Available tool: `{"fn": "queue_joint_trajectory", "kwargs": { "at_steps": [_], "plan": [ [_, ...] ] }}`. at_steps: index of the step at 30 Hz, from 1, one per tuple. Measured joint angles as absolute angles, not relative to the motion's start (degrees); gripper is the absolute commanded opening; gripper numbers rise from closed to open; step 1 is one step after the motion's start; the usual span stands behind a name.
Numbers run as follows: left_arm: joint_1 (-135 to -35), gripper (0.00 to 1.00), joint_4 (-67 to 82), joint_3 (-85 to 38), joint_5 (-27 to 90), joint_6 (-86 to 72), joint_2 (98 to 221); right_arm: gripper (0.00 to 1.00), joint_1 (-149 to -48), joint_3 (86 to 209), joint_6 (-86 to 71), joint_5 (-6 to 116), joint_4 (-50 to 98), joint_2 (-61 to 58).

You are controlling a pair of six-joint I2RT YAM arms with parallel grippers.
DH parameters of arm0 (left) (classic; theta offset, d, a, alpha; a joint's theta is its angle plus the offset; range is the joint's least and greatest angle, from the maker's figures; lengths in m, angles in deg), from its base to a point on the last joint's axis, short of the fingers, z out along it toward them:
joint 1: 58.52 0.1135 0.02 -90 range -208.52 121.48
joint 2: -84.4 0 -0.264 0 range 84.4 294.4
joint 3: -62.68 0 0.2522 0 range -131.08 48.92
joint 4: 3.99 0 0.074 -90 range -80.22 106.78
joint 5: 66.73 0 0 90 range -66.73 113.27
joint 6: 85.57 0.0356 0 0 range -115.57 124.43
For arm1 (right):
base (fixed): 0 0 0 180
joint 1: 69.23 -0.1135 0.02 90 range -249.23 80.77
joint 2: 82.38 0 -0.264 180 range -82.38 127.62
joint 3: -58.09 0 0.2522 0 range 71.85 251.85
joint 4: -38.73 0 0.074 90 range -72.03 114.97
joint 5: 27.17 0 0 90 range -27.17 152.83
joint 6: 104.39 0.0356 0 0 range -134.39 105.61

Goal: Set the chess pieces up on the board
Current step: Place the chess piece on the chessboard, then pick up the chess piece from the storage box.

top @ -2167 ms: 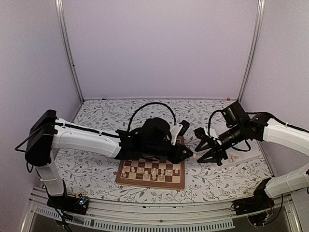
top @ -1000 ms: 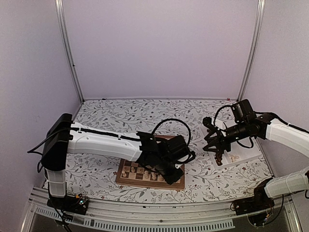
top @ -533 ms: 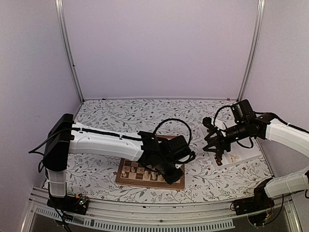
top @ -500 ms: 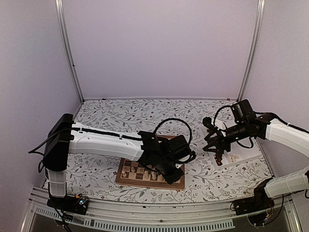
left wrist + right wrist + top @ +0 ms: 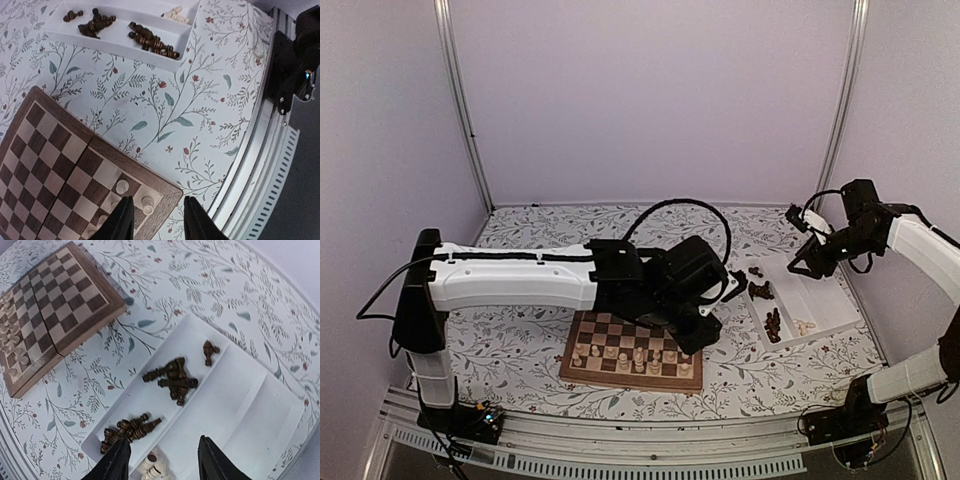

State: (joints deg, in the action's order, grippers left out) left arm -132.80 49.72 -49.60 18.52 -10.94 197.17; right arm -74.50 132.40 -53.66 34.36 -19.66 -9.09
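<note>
The board (image 5: 620, 331) lies at the table's near middle, with pale chess pieces (image 5: 638, 356) standing on its near rows. My left gripper (image 5: 710, 326) hovers open and empty over the board's near right corner. In the left wrist view (image 5: 157, 222) two pale pieces (image 5: 147, 204) stand at that corner of the board (image 5: 55, 165). My right gripper (image 5: 798, 263) is open and empty above the white tray (image 5: 817, 296). The right wrist view (image 5: 165, 462) shows dark pieces (image 5: 174, 378) and a few pale ones (image 5: 155, 467) lying in the tray (image 5: 260, 410).
The tray holds dark pieces (image 5: 772, 322) in its left compartment and pale ones (image 5: 805, 326) at its near end. The tray (image 5: 115, 37) also shows at the top of the left wrist view. The metal rail (image 5: 260, 165) runs along the table's near edge. Walls enclose the patterned table.
My left gripper has stayed over the board's near right corner. My right gripper has drawn back and to the right, away from the tray's left compartment.
</note>
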Motion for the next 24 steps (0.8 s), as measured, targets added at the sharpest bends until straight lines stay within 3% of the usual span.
{"fn": "queue_joint_trajectory", "kwargs": {
  "at_steps": [5,24],
  "plan": [
    [-130.6,0.36,41.5,-49.5,19.6,-10.5,195.3,0.38,-67.1,130.1,-58.5,40.5,-24.3,-4.2],
    [-121.5,0.36,28.8,-47.6,27.0,-13.0,195.4,0.33,-66.3,125.7,-70.7,45.6,-26.3,10.4]
  ]
}}
